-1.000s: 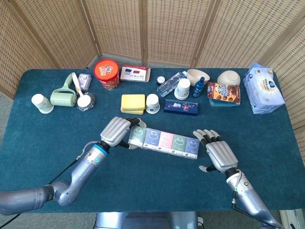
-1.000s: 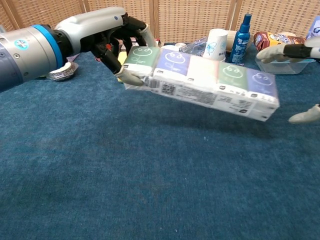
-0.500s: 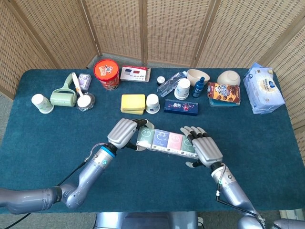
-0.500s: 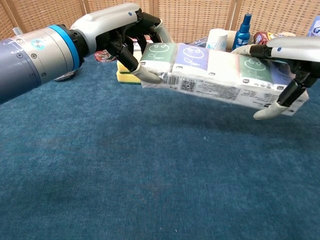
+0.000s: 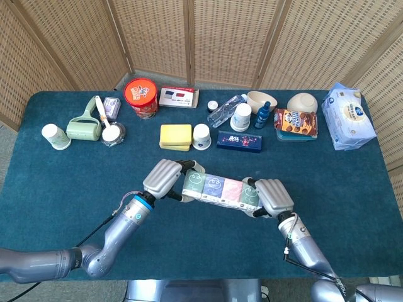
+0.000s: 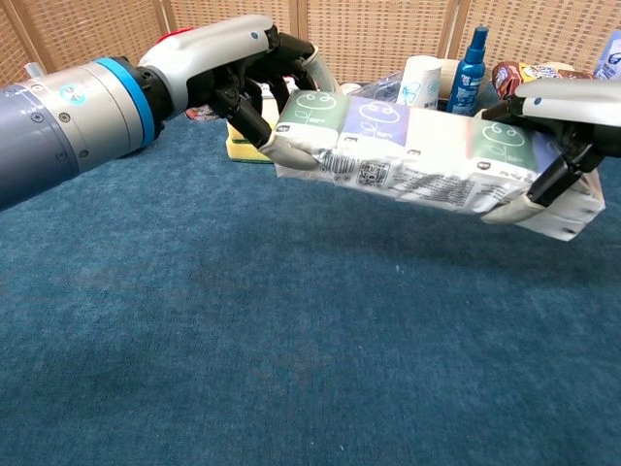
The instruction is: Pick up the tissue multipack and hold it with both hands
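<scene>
The tissue multipack [image 5: 217, 189] [image 6: 417, 155] is a long wrapped row of pastel packs with smiley faces, lifted clear above the blue table. My left hand [image 5: 162, 178] [image 6: 233, 73] grips its left end, fingers on the back side and thumb on the front. My right hand [image 5: 271, 196] [image 6: 563, 121] grips its right end the same way, covering the last pack. The pack sags slightly toward the right in the chest view.
Along the back of the table [image 5: 56, 182] stand a yellow sponge [image 5: 175, 136], white cup [image 5: 201, 136], dark blue box [image 5: 239, 140], red tub [image 5: 141, 96], bottles, bowls, a snack bag [image 5: 296, 122] and a large tissue bag [image 5: 347, 116]. A lint roller [image 5: 84, 124] and paper cup [image 5: 55, 136] sit left.
My right hand moved in from the right and closed on the multipack's right end. The left hand kept its grip and the pack stayed at about the same height.
</scene>
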`<state>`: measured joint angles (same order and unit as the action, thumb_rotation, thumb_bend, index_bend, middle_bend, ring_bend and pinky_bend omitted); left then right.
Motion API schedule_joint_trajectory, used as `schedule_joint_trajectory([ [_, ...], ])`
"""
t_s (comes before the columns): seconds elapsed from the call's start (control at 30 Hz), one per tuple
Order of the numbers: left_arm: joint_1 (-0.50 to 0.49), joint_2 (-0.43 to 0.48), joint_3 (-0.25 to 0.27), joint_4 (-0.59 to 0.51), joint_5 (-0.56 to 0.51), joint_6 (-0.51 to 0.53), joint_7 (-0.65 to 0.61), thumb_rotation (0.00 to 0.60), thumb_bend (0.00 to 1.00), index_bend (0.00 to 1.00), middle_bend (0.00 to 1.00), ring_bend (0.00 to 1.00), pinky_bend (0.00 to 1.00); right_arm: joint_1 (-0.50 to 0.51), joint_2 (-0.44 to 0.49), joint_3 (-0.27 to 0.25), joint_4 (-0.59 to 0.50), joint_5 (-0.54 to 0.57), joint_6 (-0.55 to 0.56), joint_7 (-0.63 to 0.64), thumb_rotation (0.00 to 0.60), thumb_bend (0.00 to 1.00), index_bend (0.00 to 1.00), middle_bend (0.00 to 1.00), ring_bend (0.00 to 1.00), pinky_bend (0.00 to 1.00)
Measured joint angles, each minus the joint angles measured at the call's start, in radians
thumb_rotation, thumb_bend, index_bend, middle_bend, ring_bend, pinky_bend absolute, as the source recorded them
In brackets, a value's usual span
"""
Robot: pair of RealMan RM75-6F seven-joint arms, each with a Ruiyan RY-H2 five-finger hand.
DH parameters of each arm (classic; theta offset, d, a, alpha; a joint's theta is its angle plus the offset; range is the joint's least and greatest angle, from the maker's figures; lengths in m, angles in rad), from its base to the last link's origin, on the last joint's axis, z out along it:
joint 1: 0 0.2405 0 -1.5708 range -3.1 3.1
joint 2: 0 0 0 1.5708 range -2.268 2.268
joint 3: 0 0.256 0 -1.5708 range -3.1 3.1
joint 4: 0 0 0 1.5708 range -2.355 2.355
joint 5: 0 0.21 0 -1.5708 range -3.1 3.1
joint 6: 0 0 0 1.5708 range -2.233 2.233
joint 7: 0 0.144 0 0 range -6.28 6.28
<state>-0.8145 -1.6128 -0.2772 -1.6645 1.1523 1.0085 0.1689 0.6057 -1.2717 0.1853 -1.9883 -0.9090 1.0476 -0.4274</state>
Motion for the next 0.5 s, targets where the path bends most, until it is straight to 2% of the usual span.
schedule_joint_trajectory([
  [0.07,0.000,0.001,0.003,0.002,0.000,0.000,0.001,0.600,0.00,0.38,0.39,0.33,0.55,0.000,0.005,-0.002,-0.002,-0.004,0.003,0.004,0.600,0.67,0.62,0.74,0.74,0.98],
  [0.13,0.001,0.004,0.005,0.001,-0.001,-0.003,-0.003,0.600,0.00,0.15,0.15,0.11,0.35,0.000,0.010,-0.004,-0.003,-0.008,0.008,0.006,0.600,0.67,0.62,0.74,0.74,0.98],
  [0.2,0.001,0.012,0.009,-0.003,-0.001,-0.015,-0.012,0.600,0.00,0.02,0.02,0.01,0.22,-0.001,0.013,-0.006,-0.003,-0.013,0.014,0.009,0.600,0.67,0.62,0.74,0.74,0.98],
  [0.33,-0.001,0.049,0.023,-0.027,-0.001,-0.057,-0.027,0.600,0.00,0.00,0.00,0.00,0.10,-0.004,0.019,-0.013,-0.001,-0.020,0.022,0.014,0.600,0.67,0.62,0.74,0.74,0.98],
  [0.5,0.007,0.137,0.039,-0.095,0.011,-0.066,-0.013,0.600,0.00,0.00,0.00,0.00,0.04,-0.006,0.020,-0.023,0.015,-0.023,0.031,0.020,0.600,0.67,0.62,0.74,0.74,0.98],
])
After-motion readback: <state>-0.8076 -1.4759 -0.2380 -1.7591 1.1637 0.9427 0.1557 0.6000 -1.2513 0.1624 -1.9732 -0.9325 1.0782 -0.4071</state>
